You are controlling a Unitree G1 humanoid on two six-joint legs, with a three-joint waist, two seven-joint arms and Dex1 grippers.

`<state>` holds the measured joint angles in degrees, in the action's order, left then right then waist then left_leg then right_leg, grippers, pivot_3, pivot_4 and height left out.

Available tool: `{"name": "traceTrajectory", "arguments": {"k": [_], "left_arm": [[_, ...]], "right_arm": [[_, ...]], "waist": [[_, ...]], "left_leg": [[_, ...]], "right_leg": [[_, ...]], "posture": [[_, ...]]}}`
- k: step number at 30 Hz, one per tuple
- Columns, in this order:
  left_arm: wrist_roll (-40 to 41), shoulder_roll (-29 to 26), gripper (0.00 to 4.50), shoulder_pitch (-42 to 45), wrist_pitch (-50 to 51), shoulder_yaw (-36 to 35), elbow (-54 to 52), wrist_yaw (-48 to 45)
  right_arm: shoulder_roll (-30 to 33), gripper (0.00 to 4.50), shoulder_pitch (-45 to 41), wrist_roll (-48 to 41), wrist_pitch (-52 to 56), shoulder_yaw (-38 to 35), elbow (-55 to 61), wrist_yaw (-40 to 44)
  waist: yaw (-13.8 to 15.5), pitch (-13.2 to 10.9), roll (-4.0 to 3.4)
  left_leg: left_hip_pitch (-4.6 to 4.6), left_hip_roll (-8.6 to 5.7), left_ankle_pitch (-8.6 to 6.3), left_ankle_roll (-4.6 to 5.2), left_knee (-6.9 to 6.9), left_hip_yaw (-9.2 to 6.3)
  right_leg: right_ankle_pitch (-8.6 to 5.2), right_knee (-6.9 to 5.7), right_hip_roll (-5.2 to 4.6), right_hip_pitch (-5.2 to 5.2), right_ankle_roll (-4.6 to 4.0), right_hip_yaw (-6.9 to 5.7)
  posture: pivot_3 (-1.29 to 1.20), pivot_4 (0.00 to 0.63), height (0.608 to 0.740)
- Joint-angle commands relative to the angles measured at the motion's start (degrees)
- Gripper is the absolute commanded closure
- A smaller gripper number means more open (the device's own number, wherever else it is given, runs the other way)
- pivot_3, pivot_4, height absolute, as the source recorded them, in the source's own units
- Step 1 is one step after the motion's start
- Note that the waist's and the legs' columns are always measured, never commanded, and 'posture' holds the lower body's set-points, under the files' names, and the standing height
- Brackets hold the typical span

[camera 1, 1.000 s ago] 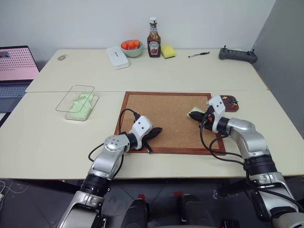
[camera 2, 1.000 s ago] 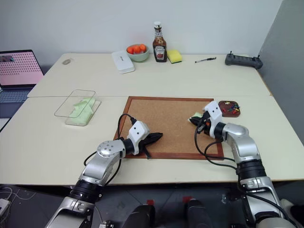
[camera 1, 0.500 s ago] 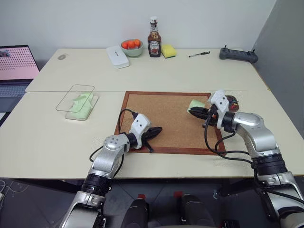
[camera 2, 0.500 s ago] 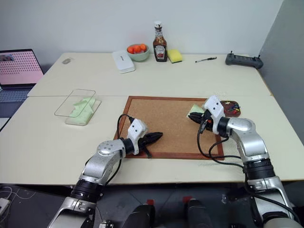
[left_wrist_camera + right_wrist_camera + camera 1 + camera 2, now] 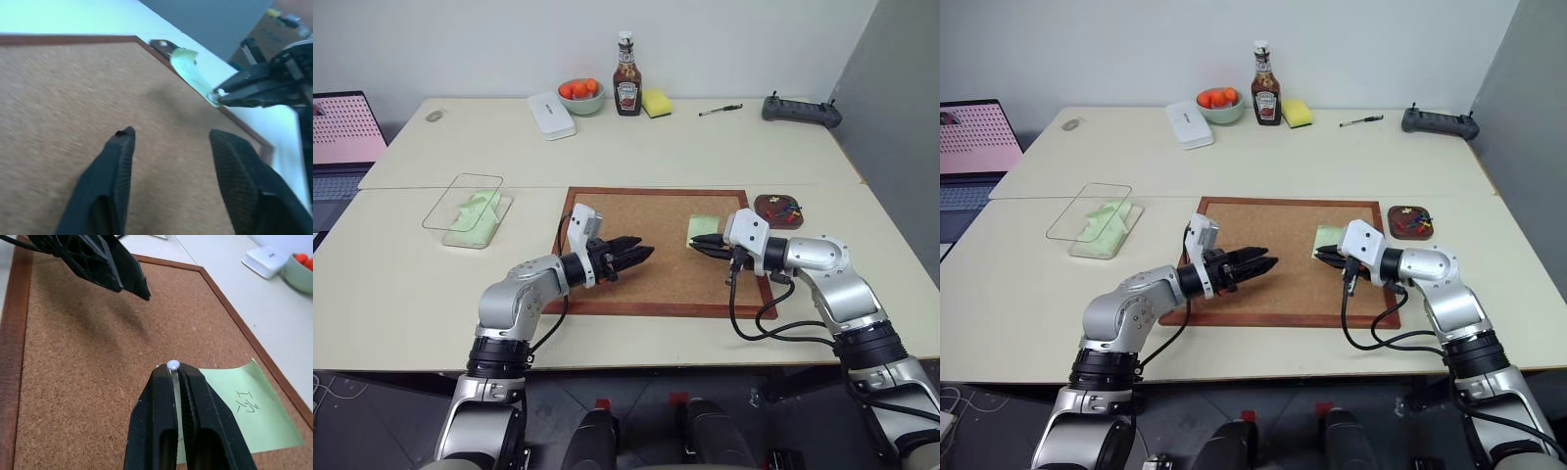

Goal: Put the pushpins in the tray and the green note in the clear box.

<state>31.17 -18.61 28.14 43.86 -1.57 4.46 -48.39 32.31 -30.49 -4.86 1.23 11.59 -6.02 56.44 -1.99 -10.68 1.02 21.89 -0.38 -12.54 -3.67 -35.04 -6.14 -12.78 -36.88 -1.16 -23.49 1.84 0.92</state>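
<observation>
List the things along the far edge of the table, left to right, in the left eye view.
Flat white case → pale green bowl of orange fruit → brown ketchup bottle → yellow sponge block → black pen → dark handheld controller.

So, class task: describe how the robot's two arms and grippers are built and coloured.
Both arms have silver-grey metal shells with black joints. Each wrist carries a white block, with a loose black cable looping down from it. The left gripper and right gripper each have two black tapered fingers with a fine cross-hatched texture.
</observation>
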Motion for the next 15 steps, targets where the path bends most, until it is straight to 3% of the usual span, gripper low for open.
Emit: {"name": "traceTrajectory", "arguments": {"k": [1,3,15], "left_arm": [[3.29,1.58,0.87,2.71,1.19,-2.05,-0.86,0.80],[4.20,3.11,0.55,3.98,1.48,-2.96,1.10,1.86],[7.33,8.28,0.55,9.26,5.34,-4.05,9.42,3.85]], "right_arm": [[0.75,4.50,-1.88,1.52,-4.23,1.03,3.62,1.49],[0.90,4.50,-2.48,2.09,-5.28,1.58,4.46,1.98],[1.48,4.50,-3.88,3.29,-6.19,3.05,7.95,3.48]], "waist": [[0.04,-0.01,0.02],[0.12,-0.02,0.04],[0.11,-0.03,0.06]], "left_leg": [[0.00,0.00,0.00,0.00,0.00,0.00],[0.01,0.00,0.00,-0.01,0.00,-0.01],[0.00,-0.01,0.01,-0.02,-0.01,-0.01]], "right_leg": [[0.00,0.00,0.00,0.00,0.00,0.00],[0.00,0.00,0.00,0.00,0.00,0.00],[0.00,0.00,-0.01,0.00,0.00,0.01]], "posture": [[0.00,0.150,0.740],[0.00,0.150,0.740],[0.00,0.150,0.740]]}}
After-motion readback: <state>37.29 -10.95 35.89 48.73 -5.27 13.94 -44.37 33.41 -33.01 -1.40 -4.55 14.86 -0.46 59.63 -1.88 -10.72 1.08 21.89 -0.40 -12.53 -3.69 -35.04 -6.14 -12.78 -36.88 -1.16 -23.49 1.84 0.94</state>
